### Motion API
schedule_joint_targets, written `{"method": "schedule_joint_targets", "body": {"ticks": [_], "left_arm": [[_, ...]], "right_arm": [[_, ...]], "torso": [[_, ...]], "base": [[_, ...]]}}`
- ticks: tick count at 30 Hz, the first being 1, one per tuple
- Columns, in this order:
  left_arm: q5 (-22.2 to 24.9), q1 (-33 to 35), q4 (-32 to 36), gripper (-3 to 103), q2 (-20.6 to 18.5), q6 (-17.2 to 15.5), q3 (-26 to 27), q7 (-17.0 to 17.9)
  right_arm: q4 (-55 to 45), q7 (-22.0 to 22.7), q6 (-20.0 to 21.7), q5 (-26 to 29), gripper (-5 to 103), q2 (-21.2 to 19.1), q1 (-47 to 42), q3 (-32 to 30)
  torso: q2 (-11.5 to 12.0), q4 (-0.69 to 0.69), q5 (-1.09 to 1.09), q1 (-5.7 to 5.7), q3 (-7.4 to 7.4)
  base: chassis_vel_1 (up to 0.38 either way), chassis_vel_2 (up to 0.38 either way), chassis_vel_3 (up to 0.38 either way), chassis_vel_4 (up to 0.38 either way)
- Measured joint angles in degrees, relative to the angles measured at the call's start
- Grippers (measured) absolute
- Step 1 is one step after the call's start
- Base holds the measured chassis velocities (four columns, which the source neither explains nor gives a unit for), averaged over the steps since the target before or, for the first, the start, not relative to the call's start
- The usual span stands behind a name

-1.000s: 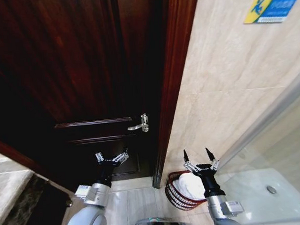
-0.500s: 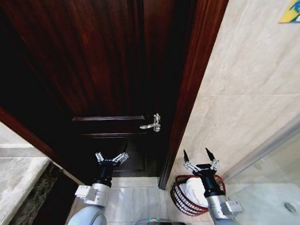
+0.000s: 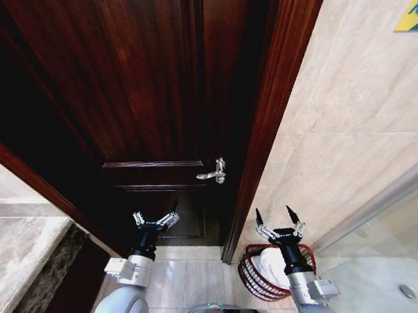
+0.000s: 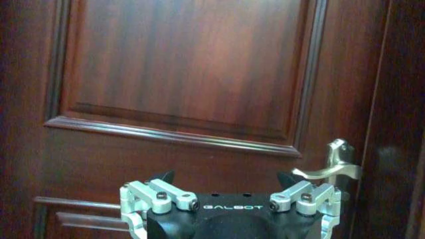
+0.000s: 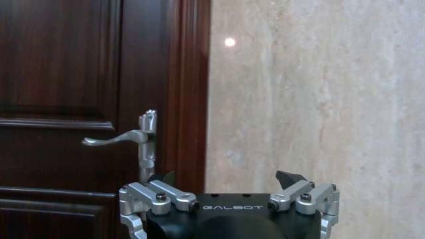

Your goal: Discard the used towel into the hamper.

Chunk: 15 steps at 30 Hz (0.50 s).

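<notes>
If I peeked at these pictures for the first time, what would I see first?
First you'd see the big dark wooden door straight ahead, with its shiny silver handle near its right edge. Down on the floor to the right, by the beige tiled wall, sits the reddish-brown hamper with a white towel already inside. The left gripper and the right gripper are both held up, open and empty.
</notes>
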<state>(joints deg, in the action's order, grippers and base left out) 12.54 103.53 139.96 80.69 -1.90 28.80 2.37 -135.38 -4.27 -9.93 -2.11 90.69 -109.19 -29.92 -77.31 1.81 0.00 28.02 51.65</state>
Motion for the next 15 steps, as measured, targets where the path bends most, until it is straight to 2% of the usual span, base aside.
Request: {"method": "schedule_joint_targets", "body": {"ticks": [15], "left_arm": [[0.0, 0.0, 0.0, 100, 0.0, 0.0, 0.0, 0.0]], "right_arm": [[0.0, 0.0, 0.0, 0.0, 100, 0.0, 0.0, 0.0]], "torso": [[0.0, -0.01, 0.0, 0.0, 0.0]], "base": [[0.005, 0.005, 0.006, 0.008]]}}
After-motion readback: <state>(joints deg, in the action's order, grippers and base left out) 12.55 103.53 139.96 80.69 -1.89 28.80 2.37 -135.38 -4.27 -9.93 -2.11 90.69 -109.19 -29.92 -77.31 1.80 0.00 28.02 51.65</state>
